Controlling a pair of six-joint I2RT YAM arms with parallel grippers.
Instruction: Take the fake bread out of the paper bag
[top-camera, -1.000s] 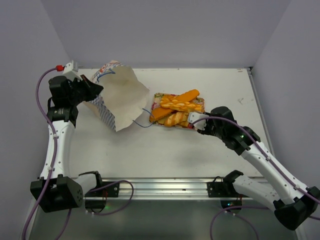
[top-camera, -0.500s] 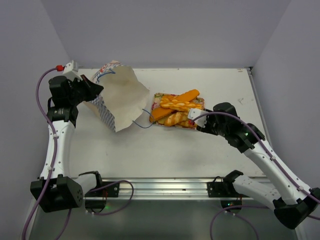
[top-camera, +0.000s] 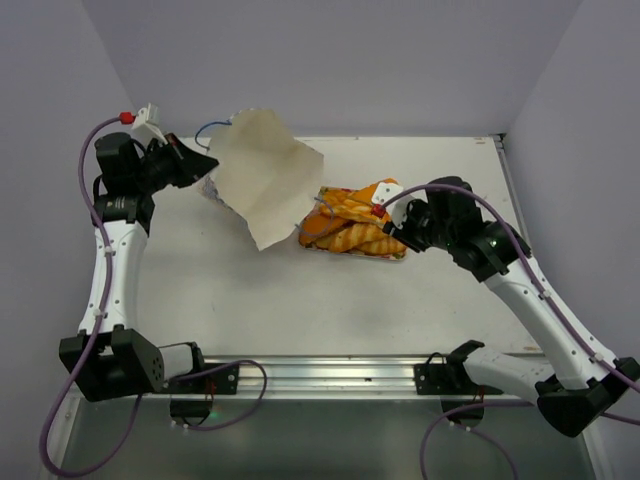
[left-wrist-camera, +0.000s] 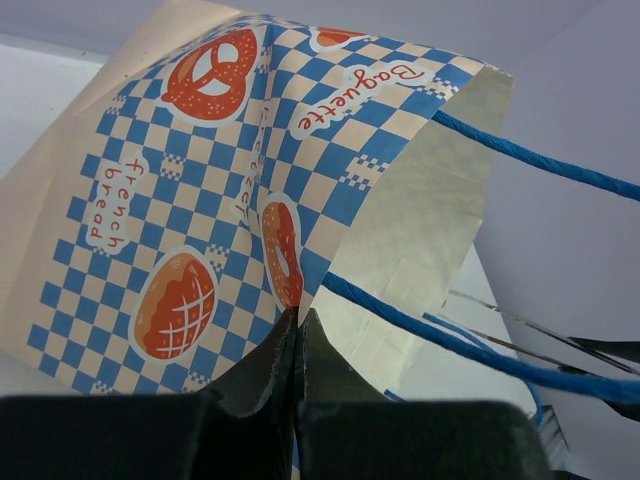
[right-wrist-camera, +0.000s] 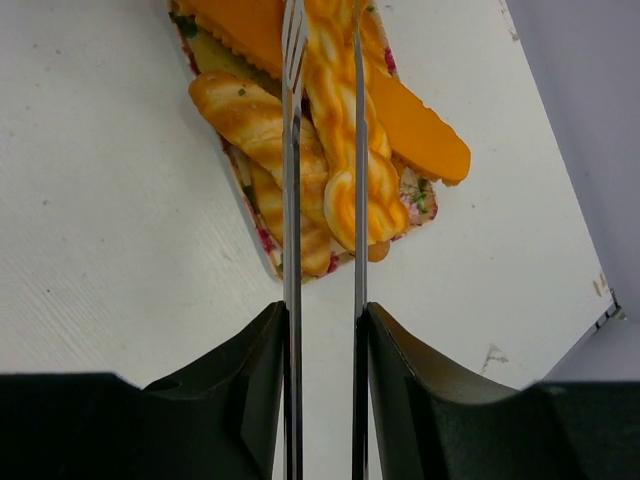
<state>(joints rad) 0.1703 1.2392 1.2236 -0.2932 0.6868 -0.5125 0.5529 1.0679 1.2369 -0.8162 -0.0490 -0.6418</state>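
The left fingers (left-wrist-camera: 268, 378) are pinching shut on the rim of the tan, blue-checkered paper bag (top-camera: 262, 188), tipping it above the white counter (top-camera: 300, 300). Glossy golden-orange toy breads (top-camera: 350, 228) are lying heaped on a floral rectangular tray (right-wrist-camera: 263, 238). The right fingers (right-wrist-camera: 291, 320) are holding metal tongs over a braided loaf (right-wrist-camera: 345, 150), narrowly apart; I cannot tell if they are squeezing it. It is probably light, stiff and slick, so gripping mid-length suits.

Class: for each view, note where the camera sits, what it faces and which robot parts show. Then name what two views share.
Top external: high behind, looking down on the table; left arm and right arm show.
Left wrist: on the left arm, facing the paper bag; left end effector pinches its edge.
Right wrist: on the right arm, above the fake bread; right end effector shows.
Shared: top and right wrist show the tray.
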